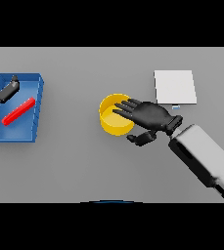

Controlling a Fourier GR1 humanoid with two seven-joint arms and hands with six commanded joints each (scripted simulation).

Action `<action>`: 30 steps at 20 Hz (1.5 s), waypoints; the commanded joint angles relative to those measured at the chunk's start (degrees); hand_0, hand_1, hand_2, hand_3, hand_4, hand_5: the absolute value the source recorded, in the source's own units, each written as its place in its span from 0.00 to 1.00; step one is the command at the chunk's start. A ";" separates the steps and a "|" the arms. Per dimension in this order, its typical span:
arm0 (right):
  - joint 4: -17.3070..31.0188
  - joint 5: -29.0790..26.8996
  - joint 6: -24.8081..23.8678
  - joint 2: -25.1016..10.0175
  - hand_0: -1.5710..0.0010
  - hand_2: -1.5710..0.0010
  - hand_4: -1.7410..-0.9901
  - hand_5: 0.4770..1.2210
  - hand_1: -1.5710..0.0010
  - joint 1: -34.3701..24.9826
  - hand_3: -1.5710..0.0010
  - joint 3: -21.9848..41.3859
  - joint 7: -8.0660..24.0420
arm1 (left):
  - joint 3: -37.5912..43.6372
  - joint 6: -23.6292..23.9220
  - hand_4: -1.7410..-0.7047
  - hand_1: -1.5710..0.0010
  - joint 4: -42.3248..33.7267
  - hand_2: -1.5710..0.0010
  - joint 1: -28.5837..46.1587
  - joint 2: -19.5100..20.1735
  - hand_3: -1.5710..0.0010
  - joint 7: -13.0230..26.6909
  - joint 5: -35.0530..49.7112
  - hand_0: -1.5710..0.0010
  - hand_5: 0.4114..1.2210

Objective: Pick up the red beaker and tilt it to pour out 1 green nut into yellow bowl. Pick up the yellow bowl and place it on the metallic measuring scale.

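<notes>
- Head view: I've got my right hand (pixel 150 116) over the yellow bowl (pixel 112 122), fingers stretched nearly straight across its right rim, thumb curled below the rim, nothing gripped.
- Beyond my right knuckles sits the white scale (pixel 175 87), apart from the bowl.
- My left hand (pixel 5 92) hangs over the blue tray (pixel 37 93), fingers loosely spread; a red beaker (pixel 19 111) lies just below them, untouched.

No readable text anywhere. Scale (pixel 175 86) shows only a small blue display strip, with no digits legible on it.
</notes>
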 commanded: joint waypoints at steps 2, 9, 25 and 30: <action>2.63 0.64 1.32 0.73 1.00 1.00 0.70 0.33 1.00 -1.77 1.00 1.47 -0.74 | 0.12 -0.21 0.96 1.00 -0.67 1.00 0.13 0.26 1.00 0.27 0.15 1.00 0.36; 9.30 2.26 5.08 3.69 1.00 1.00 0.65 0.34 1.00 -8.02 1.00 4.84 -0.75 | 0.54 -0.26 0.96 1.00 -0.05 1.00 0.15 1.04 1.00 -1.20 0.26 1.00 0.35; 16.48 1.74 10.03 7.48 0.57 0.61 0.46 0.67 0.58 -10.65 0.80 6.05 2.15 | 0.80 -0.32 0.95 1.00 0.38 1.00 0.23 1.15 1.00 -1.11 0.48 1.00 0.36; 16.60 0.10 12.32 6.79 0.19 0.25 0.16 0.89 0.19 -11.04 0.36 5.93 0.55 | 0.52 -0.30 0.96 1.00 -0.05 1.00 0.47 1.39 1.00 -1.42 0.05 1.00 0.35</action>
